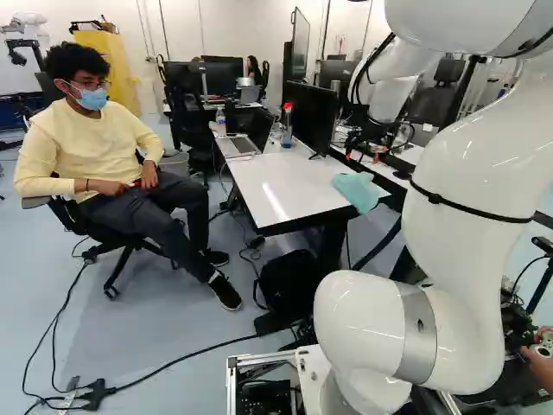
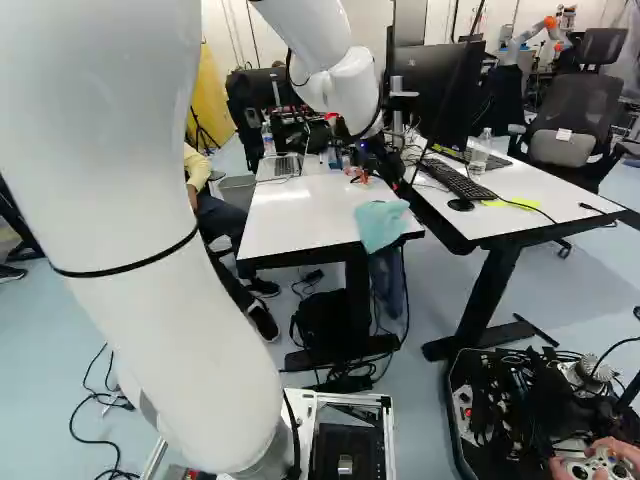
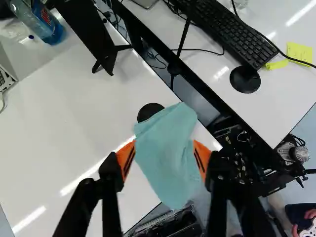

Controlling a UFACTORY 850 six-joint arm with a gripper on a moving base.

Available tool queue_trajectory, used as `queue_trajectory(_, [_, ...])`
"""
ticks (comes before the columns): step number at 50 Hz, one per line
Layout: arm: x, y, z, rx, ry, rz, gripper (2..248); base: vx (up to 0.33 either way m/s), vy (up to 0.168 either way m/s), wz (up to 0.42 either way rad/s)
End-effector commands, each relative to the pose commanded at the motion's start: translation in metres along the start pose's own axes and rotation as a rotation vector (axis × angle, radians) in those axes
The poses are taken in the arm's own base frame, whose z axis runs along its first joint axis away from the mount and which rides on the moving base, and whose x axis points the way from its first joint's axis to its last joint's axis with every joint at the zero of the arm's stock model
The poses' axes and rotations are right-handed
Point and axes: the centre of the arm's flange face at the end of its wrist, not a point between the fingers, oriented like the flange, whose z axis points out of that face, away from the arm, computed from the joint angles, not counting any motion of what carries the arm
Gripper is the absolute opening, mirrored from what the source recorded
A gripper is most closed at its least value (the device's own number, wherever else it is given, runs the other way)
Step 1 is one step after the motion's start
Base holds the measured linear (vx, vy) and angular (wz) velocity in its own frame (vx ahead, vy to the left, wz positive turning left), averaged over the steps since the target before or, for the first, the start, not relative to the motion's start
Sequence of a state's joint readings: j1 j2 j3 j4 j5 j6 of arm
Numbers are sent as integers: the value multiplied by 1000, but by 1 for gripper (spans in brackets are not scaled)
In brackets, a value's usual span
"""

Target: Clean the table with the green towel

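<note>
Straight to the shine: the arm [image 1: 471,173] gleams in smooth, glossy white, with a satin metal ring [image 1: 418,335] round its lower joint. Over at the bench [image 3: 64,123], a smooth white top throws back bright streaks, edged in duller black. The second bench [image 3: 269,106] wears the same glossy white. And here's the contrast, the towel [image 3: 168,153], soft matt cloth, creased and folded! The end effector [image 2: 366,179] shows black with smooth-looking orange pads [image 3: 126,159]. Keyboard [image 3: 237,34] in matt black plastic, mouse [image 3: 245,80] dark and smooth, yellow notes [image 3: 299,51] in flat paper, bottle [image 3: 47,22] in clear, shiny plastic. Below, the floor [image 1: 173,337] has a smooth, faint sheen.
</note>
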State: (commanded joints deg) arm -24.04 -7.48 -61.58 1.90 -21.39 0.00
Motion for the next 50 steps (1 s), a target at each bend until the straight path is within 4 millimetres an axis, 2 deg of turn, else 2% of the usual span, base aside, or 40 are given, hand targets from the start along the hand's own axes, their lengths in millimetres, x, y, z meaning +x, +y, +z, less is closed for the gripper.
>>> queue_trajectory(3, [0,0,0,0,0,0,172,0,0,0])
queue_trajectory(4, [0,0,0,0,0,0,210,0,0,0])
queue_trajectory(9, [0,0,0,0,0,0,210,0,0,0])
queue_trajectory(10, [0,0,0,0,0,0,244,0,0,0])
queue_trajectory(50, [-2,-2,1,1,5,-3,247,0,0,0])
